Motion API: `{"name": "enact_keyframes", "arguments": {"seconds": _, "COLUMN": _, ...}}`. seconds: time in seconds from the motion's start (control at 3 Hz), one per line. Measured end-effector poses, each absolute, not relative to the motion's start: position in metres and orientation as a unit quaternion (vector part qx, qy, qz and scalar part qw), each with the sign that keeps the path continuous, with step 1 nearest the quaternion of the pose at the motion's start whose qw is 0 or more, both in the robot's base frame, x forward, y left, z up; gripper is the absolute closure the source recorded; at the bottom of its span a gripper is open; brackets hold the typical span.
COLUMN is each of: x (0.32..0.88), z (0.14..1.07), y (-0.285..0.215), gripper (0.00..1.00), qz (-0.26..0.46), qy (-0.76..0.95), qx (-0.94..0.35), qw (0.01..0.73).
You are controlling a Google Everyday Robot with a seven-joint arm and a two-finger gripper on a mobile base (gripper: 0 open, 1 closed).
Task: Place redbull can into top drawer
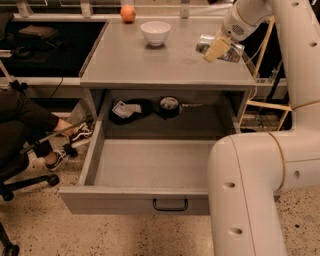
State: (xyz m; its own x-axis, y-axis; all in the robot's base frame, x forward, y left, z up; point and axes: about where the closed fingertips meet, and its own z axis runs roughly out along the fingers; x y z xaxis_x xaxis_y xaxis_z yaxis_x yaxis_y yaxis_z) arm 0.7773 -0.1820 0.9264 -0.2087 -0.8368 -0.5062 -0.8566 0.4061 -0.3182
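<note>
Holding the redbull can (234,51) in the gripper (217,48), above the table's (135,65) right edge.
I read the fingers as clamped across the can, its long axis roughly level, running left to right. The top drawer (150,167) stands open below the front edge, well apart from the can. A white bowl (155,32) and an orange fruit (128,13) sit near the back edge.

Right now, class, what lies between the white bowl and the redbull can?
Only bare cabinet top, the camera view shows. The end effector holds the redbull can at the right, with the white bowl to its left.
</note>
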Motion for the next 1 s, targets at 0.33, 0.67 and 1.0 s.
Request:
{"name": "enact_keyframes", "arguments": {"seconds": 0.33, "x": 0.753, "z": 0.920, "y": -0.166, "gripper": 1.00, "qz": 0.065, "qy": 0.777, "qx": -0.558, "qw": 0.284}}
{"name": "enact_keyframes", "arguments": {"seconds": 0.67, "x": 0.719, "z": 0.957, "y": -0.123, "gripper": 1.00, "qz": 0.137, "qy": 0.772, "qx": -0.554, "qw": 0.281}}
{"name": "enact_keyframes", "arguments": {"seconds": 1.0, "x": 0.723, "z": 0.964, "y": -0.118, "gripper": 1.00, "qz": 0.141, "qy": 0.772, "qx": -0.544, "qw": 0.296}}
